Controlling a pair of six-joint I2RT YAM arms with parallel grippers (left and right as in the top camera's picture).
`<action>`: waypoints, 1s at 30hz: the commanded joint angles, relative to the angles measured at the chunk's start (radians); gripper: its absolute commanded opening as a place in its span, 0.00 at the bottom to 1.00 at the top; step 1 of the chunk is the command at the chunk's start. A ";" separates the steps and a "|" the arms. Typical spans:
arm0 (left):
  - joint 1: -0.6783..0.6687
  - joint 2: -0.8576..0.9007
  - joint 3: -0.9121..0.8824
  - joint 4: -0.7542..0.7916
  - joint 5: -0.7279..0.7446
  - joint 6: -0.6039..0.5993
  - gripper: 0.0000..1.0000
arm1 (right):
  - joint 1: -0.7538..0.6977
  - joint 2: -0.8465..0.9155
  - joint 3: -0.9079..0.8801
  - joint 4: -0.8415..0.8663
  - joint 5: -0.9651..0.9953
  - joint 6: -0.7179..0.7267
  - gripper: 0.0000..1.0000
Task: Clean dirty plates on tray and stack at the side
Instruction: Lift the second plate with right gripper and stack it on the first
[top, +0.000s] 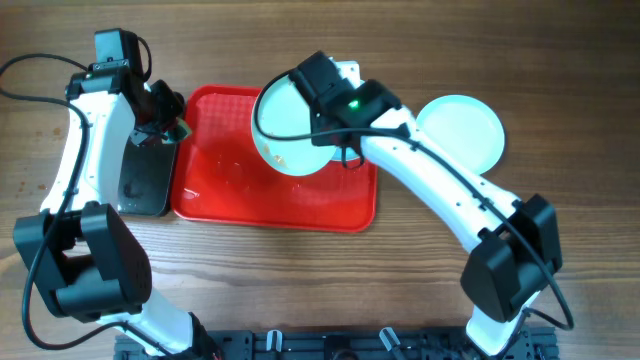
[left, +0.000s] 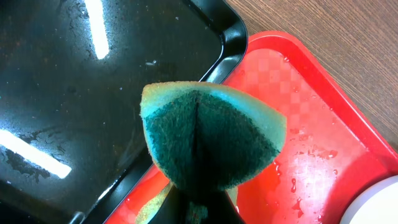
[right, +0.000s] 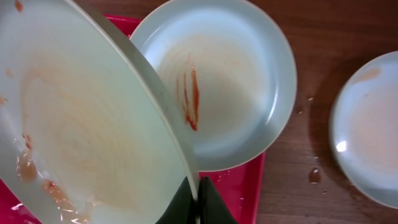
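Sponge (left: 211, 140), folded w/ green scrub face out, fills the L wrist view. L tool (left: 200, 210) pinches it from above, over the red tray (top: 270, 205)'s L edge, where the black tray (left: 74, 93) butts up. Water drops (left: 311, 152) sit on the red tray's floor.

Over the tray's back-middle, R tool (right: 199, 202) is pressed onto the rim of the held plate (right: 81, 124), which is tilted steeply w/ brown-orange smears on its face. Below it the second plate (right: 230, 81) lies at the tray's back R corner, partly past the edge, w/ a red streak at centre. The third plate (top: 460, 135) lies flat on the tabletop (top: 560, 100) R of the tray, wet and approx. clean.

Risks, as I judge them:
- The rim pinch is thin and the plate is wet, so a hard scrub push could lever it out or swing it.
- If it drops, it hits the second plate, which could tip off the tray.
- The folded sponge may spring loose under pressure.
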 joint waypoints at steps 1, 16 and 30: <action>0.004 -0.016 0.018 0.003 -0.001 -0.021 0.04 | 0.082 -0.032 0.000 -0.010 0.266 -0.006 0.04; 0.004 -0.016 0.018 -0.001 -0.001 -0.021 0.04 | 0.343 -0.032 0.000 0.029 1.048 -0.064 0.04; 0.004 -0.016 0.018 0.000 -0.002 -0.021 0.04 | 0.360 -0.032 0.000 0.188 0.822 -0.341 0.04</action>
